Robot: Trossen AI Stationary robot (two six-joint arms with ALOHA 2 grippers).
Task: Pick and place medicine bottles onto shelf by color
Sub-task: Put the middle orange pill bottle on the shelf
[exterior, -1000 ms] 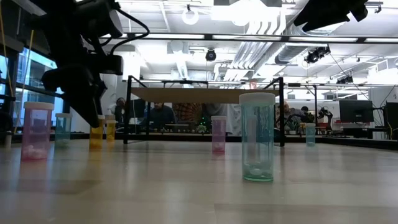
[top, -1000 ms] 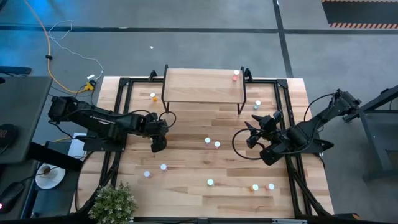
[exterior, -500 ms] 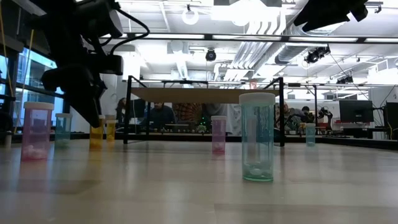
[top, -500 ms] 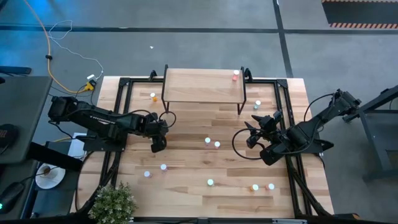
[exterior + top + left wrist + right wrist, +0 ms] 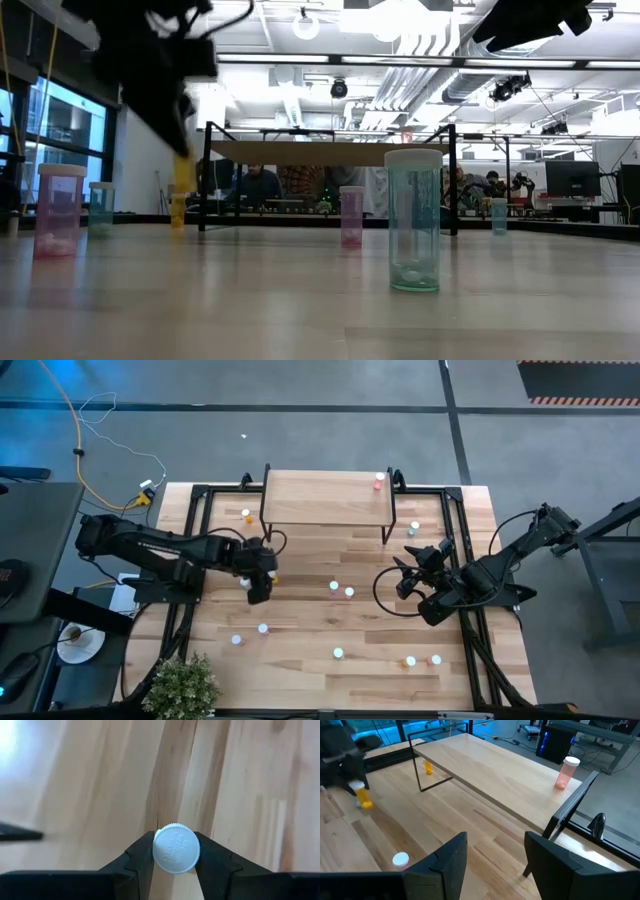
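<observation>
My left gripper [image 5: 259, 588] is shut on an orange medicine bottle [image 5: 183, 176] with a white cap, and holds it above the left middle of the table. The right wrist view shows the same bottle [image 5: 363, 798] in the air. My right gripper [image 5: 495, 855] stands open and holds nothing, above the table's right side, near the shelf's right end. The shelf [image 5: 325, 498] is a light-wood platform on black legs at the far middle. A pink bottle [image 5: 379, 481] stands on its right end. My left gripper pinches the bottle's white cap [image 5: 176, 848] between its two fingers, one on each side of the cap's rim. The fingers come from above, slanting down. The bottle hangs below them, nearly upright and lifted clear of the table.
A second orange bottle [image 5: 246, 515] stands by the shelf's left legs, and a teal one [image 5: 415, 527] stands by its right legs. Several more white-capped bottles stand about the table's middle [image 5: 341, 589] and near side [image 5: 339, 653]. A plant [image 5: 183, 685] sits at the near left corner.
My left gripper has risen with the orange bottle. The bottle stood on the table a second ago and now hangs clear of it. It has also moved a little toward the shelf.
</observation>
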